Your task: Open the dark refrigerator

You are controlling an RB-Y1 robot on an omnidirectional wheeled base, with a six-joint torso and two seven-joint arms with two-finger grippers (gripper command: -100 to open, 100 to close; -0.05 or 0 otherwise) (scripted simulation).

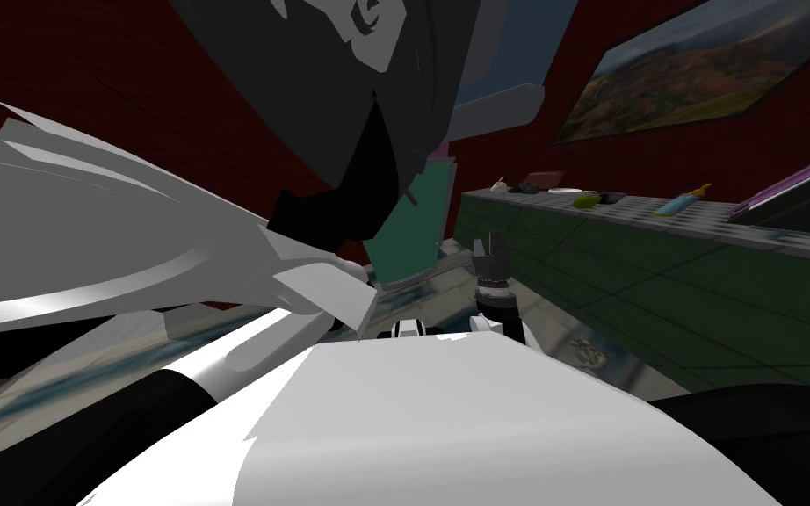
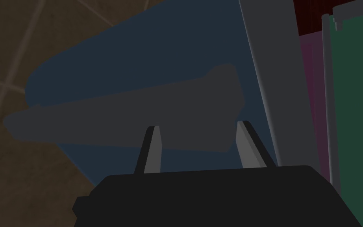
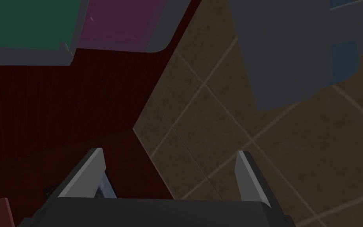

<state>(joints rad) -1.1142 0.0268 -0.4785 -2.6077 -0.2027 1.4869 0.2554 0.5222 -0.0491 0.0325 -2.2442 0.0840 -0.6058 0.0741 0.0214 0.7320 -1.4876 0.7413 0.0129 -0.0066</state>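
Dark blue panel, likely refrigerator front, straight ahead of left jaws. Grey edge strip runs lengthwise beside it. Left arm nearer. Both jaws released, grasping nothing.

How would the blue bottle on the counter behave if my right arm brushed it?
The blue bottle seems to stand upright on the counter, so it would probably tip over. It looks small and slim, so likely light and easily knocked. The right gripper hangs short of it.

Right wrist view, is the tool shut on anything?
No, the right tool has its two light grey blade-like fingers standing wide apart with nothing between them.
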